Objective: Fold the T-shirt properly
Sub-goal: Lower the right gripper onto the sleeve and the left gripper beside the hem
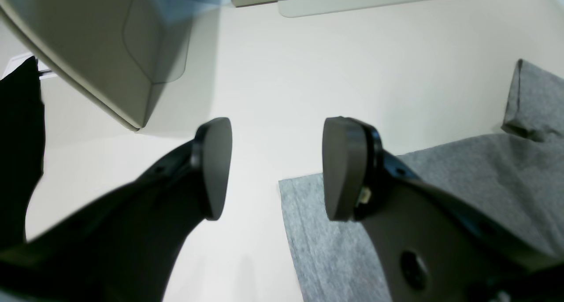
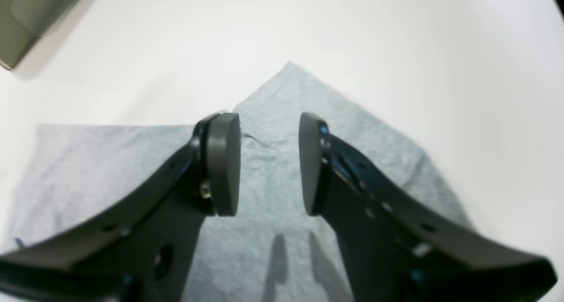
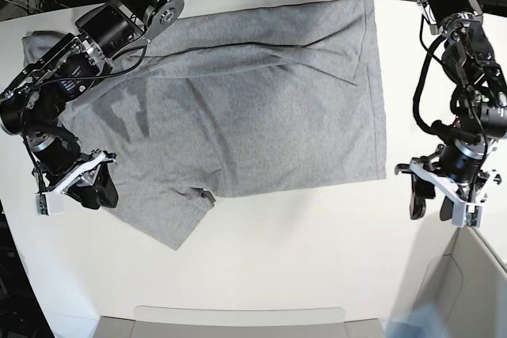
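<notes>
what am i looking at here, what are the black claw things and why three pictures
It is a robot with two arms, meant to fold a grey T-shirt lying spread on a white table. The base view looks down on everything from above. The other two come from small cameras mounted on each wrist, looking out past that arm's own claw. The claws are grippers, each with two fingers. The left gripper hangs over bare table just beside a corner of the shirt; in the base view it is on the right. The right gripper hovers over a sleeve. Both are open and hold nothing. A pale bin sits at the table's edge.
</notes>
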